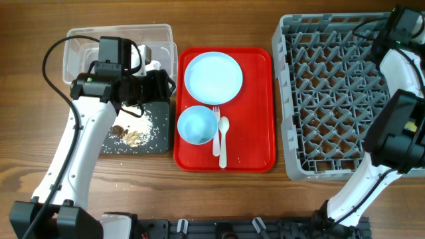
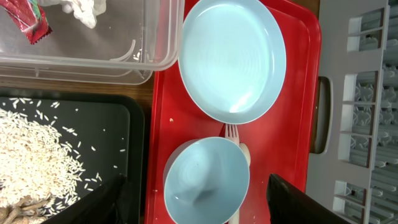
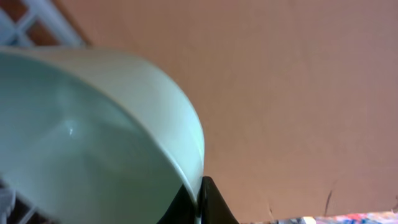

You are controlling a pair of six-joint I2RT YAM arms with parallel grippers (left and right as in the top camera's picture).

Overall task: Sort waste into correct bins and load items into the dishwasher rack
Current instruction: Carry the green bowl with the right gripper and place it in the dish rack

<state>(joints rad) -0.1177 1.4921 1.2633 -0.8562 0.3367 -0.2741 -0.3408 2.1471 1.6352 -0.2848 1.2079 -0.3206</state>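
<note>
Two claws differ. The left claw (image 2: 194,180) hangs spread wide and empty at the edge of the red tray (image 2: 298,93), which carries the pale blue bowl (image 2: 205,190), plate (image 2: 231,59), fork (image 1: 216,129) and spoon (image 1: 223,141). The right claw (image 3: 198,200) is clamped on the rim of the mint green bowl (image 3: 93,143) at the far corner of the grey rack (image 1: 332,93). The wrapper (image 2: 25,18) and tissue (image 2: 84,9) lie in the clear tub (image 2: 93,62), and rice crumbs (image 2: 37,149) lie in the black tray (image 2: 134,130).

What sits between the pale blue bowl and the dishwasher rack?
Overhead view: white plastic fork and spoon right beside the pale blue bowl, then bare red tray up to the dishwasher rack.
</note>
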